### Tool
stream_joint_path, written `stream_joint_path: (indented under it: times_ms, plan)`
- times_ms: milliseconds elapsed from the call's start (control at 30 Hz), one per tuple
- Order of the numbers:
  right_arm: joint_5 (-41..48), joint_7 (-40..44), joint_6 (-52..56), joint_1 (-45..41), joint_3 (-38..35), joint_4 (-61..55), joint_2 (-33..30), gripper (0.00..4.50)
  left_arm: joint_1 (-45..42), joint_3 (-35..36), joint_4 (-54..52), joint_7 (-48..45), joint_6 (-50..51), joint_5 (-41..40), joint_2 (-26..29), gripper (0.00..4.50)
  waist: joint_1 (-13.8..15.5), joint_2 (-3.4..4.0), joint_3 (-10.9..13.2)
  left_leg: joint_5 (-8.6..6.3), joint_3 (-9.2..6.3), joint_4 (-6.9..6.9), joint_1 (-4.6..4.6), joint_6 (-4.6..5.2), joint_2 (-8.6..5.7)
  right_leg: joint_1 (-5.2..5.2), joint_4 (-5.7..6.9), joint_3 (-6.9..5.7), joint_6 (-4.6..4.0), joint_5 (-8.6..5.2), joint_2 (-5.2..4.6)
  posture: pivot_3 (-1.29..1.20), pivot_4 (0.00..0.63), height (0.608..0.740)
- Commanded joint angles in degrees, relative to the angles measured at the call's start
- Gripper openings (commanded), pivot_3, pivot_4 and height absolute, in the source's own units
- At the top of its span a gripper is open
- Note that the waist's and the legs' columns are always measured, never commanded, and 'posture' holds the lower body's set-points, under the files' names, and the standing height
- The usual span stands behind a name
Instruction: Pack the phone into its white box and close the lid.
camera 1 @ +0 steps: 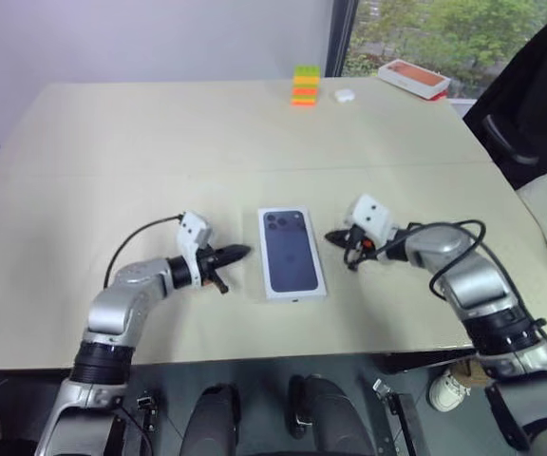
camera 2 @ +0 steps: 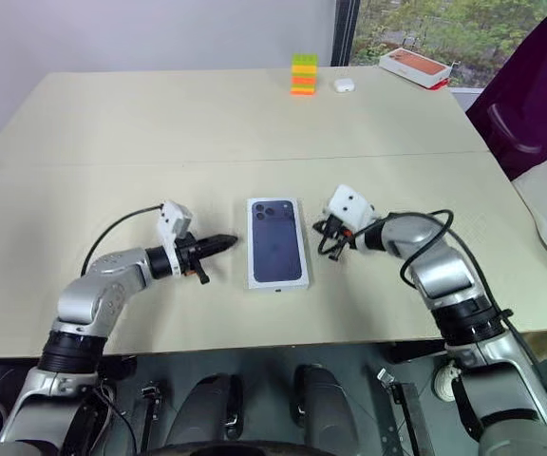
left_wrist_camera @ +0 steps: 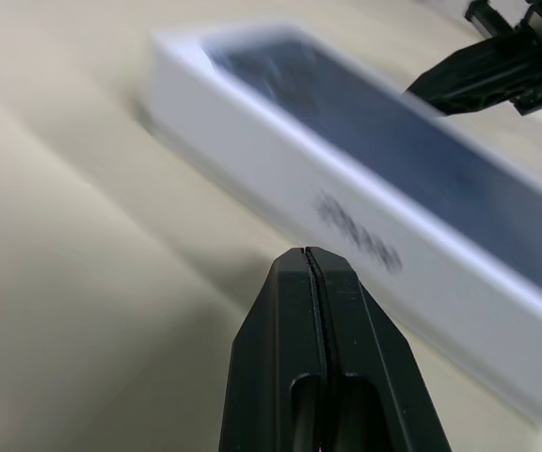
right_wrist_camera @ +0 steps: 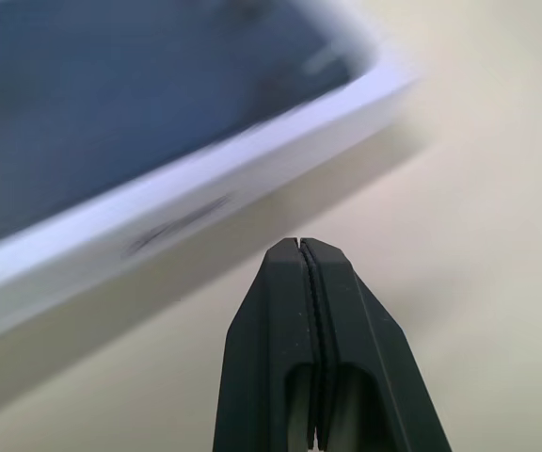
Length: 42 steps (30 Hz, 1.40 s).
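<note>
The lid [camera 1: 291, 251], white with a dark blue phone picture on top, lies flat on the table in front of me and covers the white box, which is hidden beneath it. The phone is hidden. My left gripper [camera 1: 243, 252] is shut with nothing in it. It hovers just left of the lid's long side and points at it. My right gripper [camera 1: 331, 237] is also shut and empty, a short gap from the lid's right side. The left wrist view shows the lid's side wall [left_wrist_camera: 384, 235] past the shut gripper [left_wrist_camera: 310, 252]. The right wrist view shows the lid [right_wrist_camera: 111, 94] beyond my right gripper [right_wrist_camera: 299, 243].
At the table's far edge stand a stack of coloured bricks [camera 1: 305, 85], a small white object [camera 1: 344, 95] and an orange-topped flat box [camera 1: 413, 78]. A dark chair [camera 1: 530, 104] is at the far right. The table's front edge [camera 1: 254, 353] runs close below my arms.
</note>
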Motion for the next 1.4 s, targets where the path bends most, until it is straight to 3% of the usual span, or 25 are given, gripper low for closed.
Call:
stream_joint_path:
  times_ms: [33, 333, 500, 800, 967, 1233, 1333, 1400]
  plan:
    - [2.6, -1.3, -0.4, -3.5, -3.4, 0.0, 3.0, 0.04, -4.9, 2.0, 1.9, 1.0, -1.0, -1.7, -1.7, 0.0, 0.1, 0.0, 0.0, 0.0, 0.0, 0.0, 0.0, 0.0, 0.0, 0.01, 0.0, 0.0, 0.0, 0.0, 0.0, 0.0, 0.15, 0.74]
    - [-4.3, -5.6, -3.8, -4.9, 2.8, 6.4, 9.4, 0.04, -11.6, -2.9, 13.2, 0.5, -6.0, 3.0, -6.9, 0.0, 0.0, -0.01, 0.0, 0.0, 0.01, 0.2, -0.04, -0.01, 0.01, 0.04, 0.09, -0.03, 0.0, 0.01, -0.01, 0.0, 0.15, 0.74]
    - [-7.0, -4.3, -4.2, -2.6, 5.9, 6.1, 8.7, 0.04, -9.8, -7.8, 14.0, -2.3, -5.0, 6.3, -5.1, 0.0, -0.1, 0.02, 0.0, -0.01, -0.03, 0.4, -0.11, 0.01, 0.04, 0.04, 0.15, -0.04, 0.01, 0.01, 0.01, 0.0, 0.15, 0.74]
    - [0.5, 9.8, -1.1, 5.6, 5.5, -8.2, 1.5, 0.04, -3.1, -8.7, 5.7, -10.4, -2.5, 4.3, 2.5, 0.0, 0.0, 0.11, -0.1, -0.09, -0.16, 0.47, 0.23, 0.13, 0.04, 0.57, 0.05, -0.16, 0.03, -0.02, 0.0, 0.0, 0.15, 0.74]
    - [8.5, 17.1, 6.0, 9.1, 3.9, -14.2, -3.0, 0.04, -0.8, -8.4, 2.2, -10.9, -1.7, 3.5, 3.3, 0.0, 0.3, 0.12, -0.1, -0.23, -0.14, 0.45, 0.65, 0.34, 0.05, 0.95, -0.03, -0.16, 0.09, -0.1, -0.01, 0.0, 0.15, 0.74]
    - [12.8, 10.4, 5.6, 6.2, -3.8, -11.1, 2.4, 0.04, 0.3, -2.7, -0.3, -7.8, 1.9, -0.5, 3.7, 0.0, 0.0, 0.12, -0.1, -0.23, -0.14, 0.45, 0.65, 0.35, 0.05, 0.94, -0.01, -0.13, 0.09, -0.09, 0.01, 0.0, 0.15, 0.74]
    - [12.8, 10.3, 1.5, 6.3, -6.8, -8.8, 2.1, 0.8, 0.8, 0.7, -1.9, -8.4, 1.2, -1.3, 7.1, 0.82, 0.0, 0.12, -0.1, -0.23, -0.14, 0.45, 0.63, 0.35, 0.06, 0.94, -0.03, -0.13, 0.09, -0.09, 0.02, 0.0, 0.15, 0.74]
    - [13.1, 11.4, -0.4, 6.7, -8.0, -8.2, 0.9, 1.81, 1.0, 3.0, -2.3, -8.9, -0.2, -1.5, 9.5, 1.83, 0.0, 0.14, -0.1, -0.23, -0.12, 0.45, 0.64, 0.35, 0.06, 0.94, -0.03, -0.13, 0.1, -0.09, 0.0, 0.0, 0.15, 0.74]
